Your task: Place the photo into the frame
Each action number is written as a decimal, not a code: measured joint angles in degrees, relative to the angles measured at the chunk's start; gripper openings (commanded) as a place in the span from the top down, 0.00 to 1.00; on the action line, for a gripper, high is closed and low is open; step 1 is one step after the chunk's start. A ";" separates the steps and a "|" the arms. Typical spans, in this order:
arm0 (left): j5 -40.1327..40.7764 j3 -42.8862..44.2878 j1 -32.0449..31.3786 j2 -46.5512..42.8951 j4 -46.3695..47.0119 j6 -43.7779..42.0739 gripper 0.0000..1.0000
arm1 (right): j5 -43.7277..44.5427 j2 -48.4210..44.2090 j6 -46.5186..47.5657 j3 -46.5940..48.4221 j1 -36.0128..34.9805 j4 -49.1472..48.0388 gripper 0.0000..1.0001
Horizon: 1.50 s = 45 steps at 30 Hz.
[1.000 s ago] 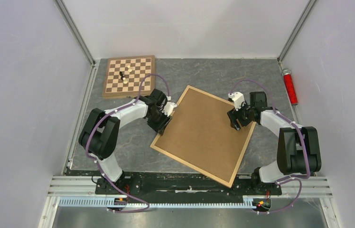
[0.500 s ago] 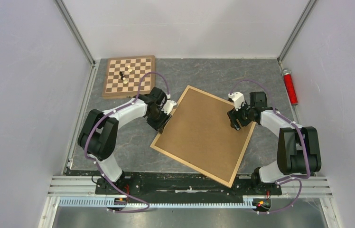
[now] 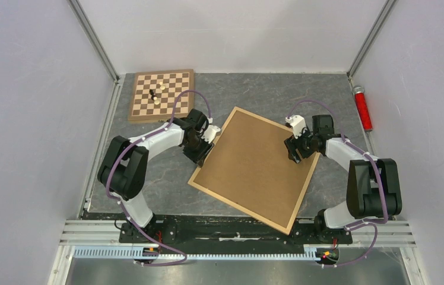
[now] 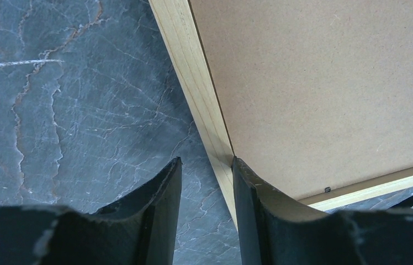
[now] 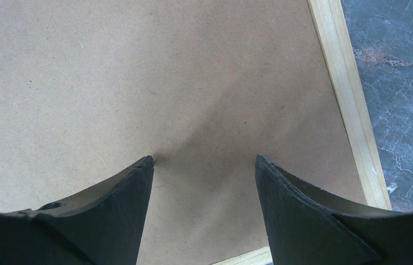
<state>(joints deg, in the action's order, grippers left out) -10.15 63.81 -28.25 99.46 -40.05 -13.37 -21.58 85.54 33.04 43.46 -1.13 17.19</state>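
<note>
Pale natural wood borders the frame (image 3: 238, 208), which lies flat and turned at an angle on the dark marbled table (image 3: 255, 89), back side up; a plain brown backing board (image 3: 255, 169) fills it from rail to rail.

Left gripper (image 4: 205, 163) stands at the frame's left edge near the lower corner, jaws apart; one finger is over bare table just beside the rail, the other over the rail's inner side and the board's corner, with nothing pinched between them.

Right gripper (image 5: 204, 160) hangs over the board close to the frame's right rail, jaws spread wide, both tips down at the brown surface; whether they press on it I cannot tell.

Off to the far left a checkered chessboard (image 3: 161, 95) carries a few small pieces (image 3: 155, 95), well apart from the frame; a red cylinder (image 3: 362, 108) lies at the right edge by the wall.
</note>
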 measured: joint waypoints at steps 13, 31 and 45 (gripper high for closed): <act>-0.55 0.00 0.00 0.35 -0.02 0.50 0.55 | -0.02 -0.20 -0.02 -0.04 0.00 0.02 0.30; -0.96 0.00 0.00 1.16 0.48 0.57 0.55 | -0.02 -0.28 -0.02 -0.20 0.00 0.00 0.30; -0.52 -0.90 -0.13 1.27 1.79 0.57 0.56 | 0.00 -0.37 -0.02 -0.22 0.00 0.02 0.30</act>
<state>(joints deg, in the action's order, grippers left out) -10.68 62.92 -28.38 100.73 -38.26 -12.80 -21.58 85.17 33.01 43.24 -1.13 17.21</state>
